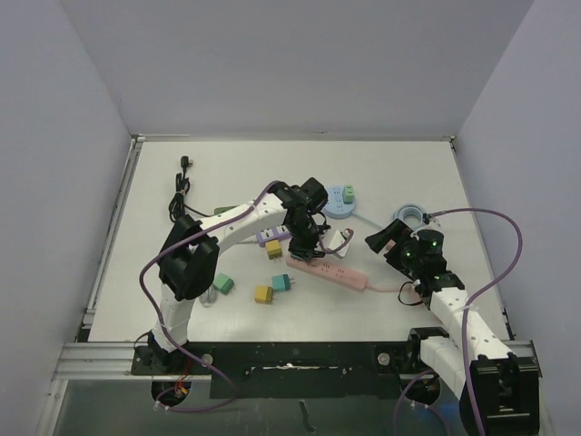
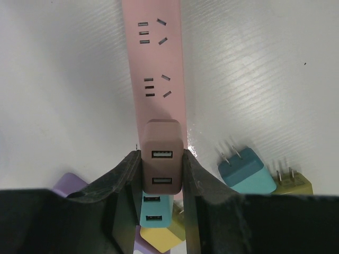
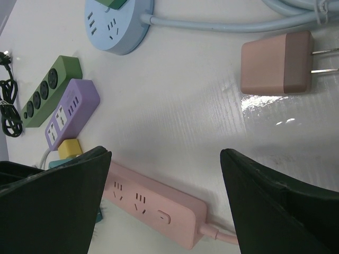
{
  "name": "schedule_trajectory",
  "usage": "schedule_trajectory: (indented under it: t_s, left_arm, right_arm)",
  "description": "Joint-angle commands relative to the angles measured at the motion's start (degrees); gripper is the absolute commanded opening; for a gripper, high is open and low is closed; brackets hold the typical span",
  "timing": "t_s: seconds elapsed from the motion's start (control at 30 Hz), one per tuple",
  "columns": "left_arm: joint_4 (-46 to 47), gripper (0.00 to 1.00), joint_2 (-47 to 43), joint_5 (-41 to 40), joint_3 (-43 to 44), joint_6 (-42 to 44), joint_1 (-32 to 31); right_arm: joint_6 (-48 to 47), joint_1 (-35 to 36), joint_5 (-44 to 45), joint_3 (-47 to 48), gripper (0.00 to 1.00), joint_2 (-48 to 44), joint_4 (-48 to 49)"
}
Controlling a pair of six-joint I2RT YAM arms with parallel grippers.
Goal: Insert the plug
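Two pink plugs show. The left gripper (image 2: 162, 164) is clamped on the held plug (image 2: 163, 138), with a fingertip pressed to each flank and the plug's two USB ports facing the wrist camera. That plug stands upright at the left end of the pink strip (image 2: 157, 63), its base against the strip's face. Whether its prongs are seated is hidden. Two free socket groups lie further along the pink strip from it.

The loose plug (image 3: 275, 62) lies on its side on the table (image 1: 272, 163), beyond the pink strip and apart from it, its prongs level with the tabletop. The right gripper (image 3: 165, 159) hangs spread wide, holding nothing, above the pink strip's cord end, where a switch (image 3: 163, 217) sits.

Just off the pink strip's left end, on the arms' side, a teal plug (image 2: 246, 172) and a yellow plug (image 2: 292, 182) lie side by side. A green plug (image 1: 222, 284) lies further out from that end.

Beyond the pink strip's left end, a purple strip (image 3: 71, 114) and a green strip (image 3: 50, 90) lie alongside each other. A round blue socket (image 3: 119, 24) sits further beyond the pink strip, its blue cable (image 3: 238, 24) running past the loose plug. A black cable (image 3: 8, 106) lies coiled farthest from the pink strip, past the green strip.
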Motion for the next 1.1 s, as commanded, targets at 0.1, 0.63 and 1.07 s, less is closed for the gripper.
schedule_trajectory:
  t_s: [0.1, 0.63, 1.07]
  left_arm:
    - [-2.6, 0.00, 1.6, 1.8, 1.0, 1.0, 0.5]
    - [3.6, 0.00, 2.3, 2.3, -0.8, -0.8, 1.1]
    - [2.0, 0.00, 9.9, -3.5, -2.0, -2.0, 1.7]
  right_arm:
    - [-0.4, -0.5, -0.7, 0.0, 0.87, 1.2, 4.1]
    - [-0.3, -0.5, -0.9, -0.8, 0.87, 0.6, 4.5]
    - [-0.3, -0.5, -1.0, -1.0, 0.87, 1.3, 5.5]
